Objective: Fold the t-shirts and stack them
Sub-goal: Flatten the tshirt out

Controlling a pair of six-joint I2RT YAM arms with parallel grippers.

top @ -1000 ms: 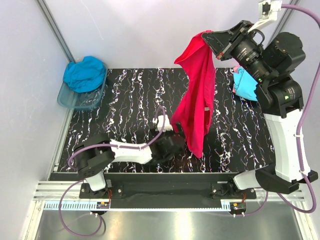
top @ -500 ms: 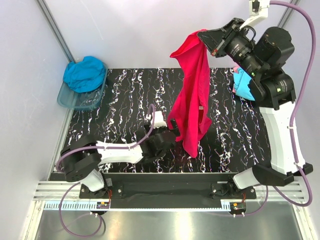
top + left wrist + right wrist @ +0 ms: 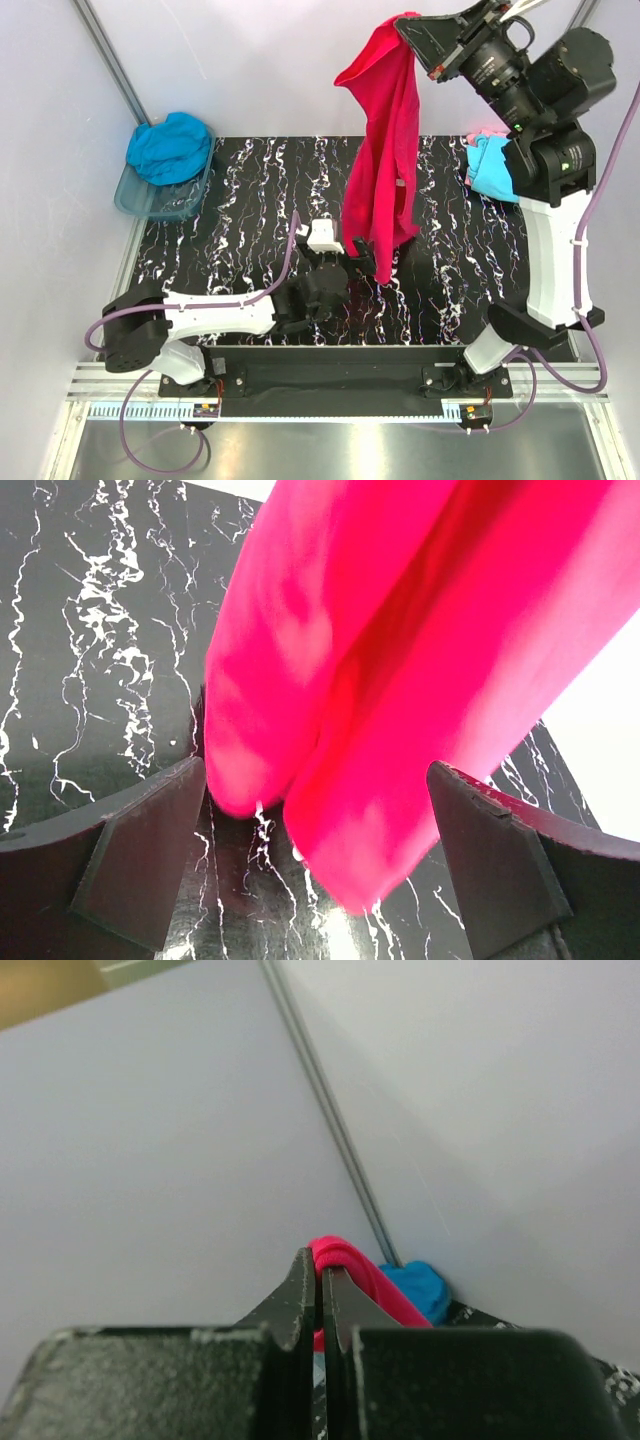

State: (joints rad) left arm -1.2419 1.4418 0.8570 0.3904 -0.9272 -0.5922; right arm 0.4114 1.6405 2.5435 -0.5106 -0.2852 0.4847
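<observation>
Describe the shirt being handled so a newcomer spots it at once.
Above the black marbled table, the right gripper holds up a bright pink-red t-shirt. It alone hangs in the air; the teal shirt lies bunched at the left and the cyan shirt folded at the right.

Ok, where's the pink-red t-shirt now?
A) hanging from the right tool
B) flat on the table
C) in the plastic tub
A: the shut right tool pinches the pink-red t-shirt aloft, its lower end dangling between the open left tool's fingers.
</observation>
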